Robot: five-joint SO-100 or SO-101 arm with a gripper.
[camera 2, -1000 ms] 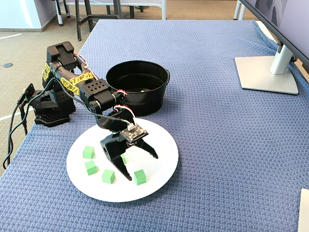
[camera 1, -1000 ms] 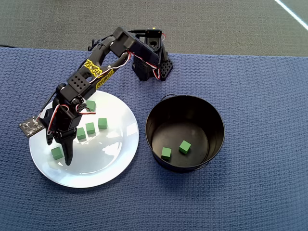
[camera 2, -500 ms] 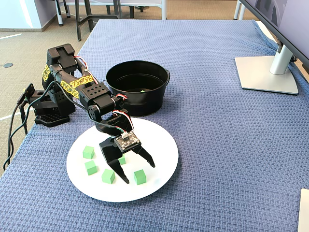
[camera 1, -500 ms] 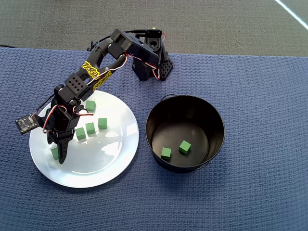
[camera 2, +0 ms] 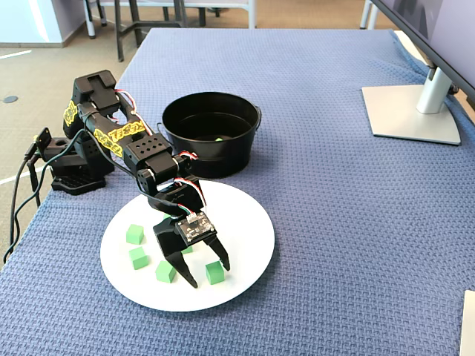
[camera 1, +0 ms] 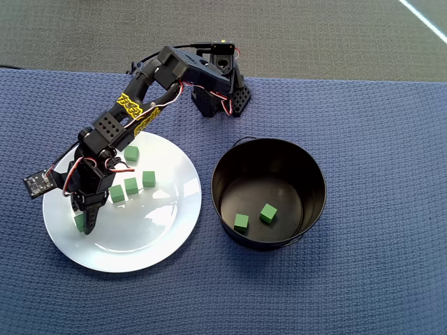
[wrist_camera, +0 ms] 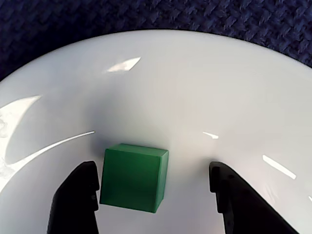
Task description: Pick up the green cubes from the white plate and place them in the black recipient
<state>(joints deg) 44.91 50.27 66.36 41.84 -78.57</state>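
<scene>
The arm reaches down over the white plate (camera 1: 164, 230), and the gripper (wrist_camera: 155, 195) stands with its jaws spread wide around one green cube (wrist_camera: 134, 176). In the wrist view the left finger is just beside the cube's left face, maybe touching it, while the right finger is well apart from the right face. So nothing is held at this moment.

In the fixed view the gripper (camera 2: 204, 271) is at the near part of the plate (camera 2: 252, 222), with the targeted cube (camera 2: 215, 273) between the finger tips. Three other cubes lie to the left on the plate: one (camera 2: 134, 234) farther, one (camera 2: 138, 258) in the middle, one (camera 2: 165, 271) near. A further cube seems half hidden behind the gripper. In the overhead view I count two cubes (camera 1: 241, 222) already lying on the bottom of the black recipient (camera 1: 307, 167), which stands just beside the plate on the blue cloth (camera 1: 377, 125).

I judge the cubes to be light and stiff, with flat matte sides that give good hold. The plate is glossy, so a cube could slide away if only one finger pushes it. The best hold is on two opposite flat faces, with the cube centred between the fingers. Here it sits closer to the left finger and is slightly turned, so it may rotate when the jaws close.
</scene>
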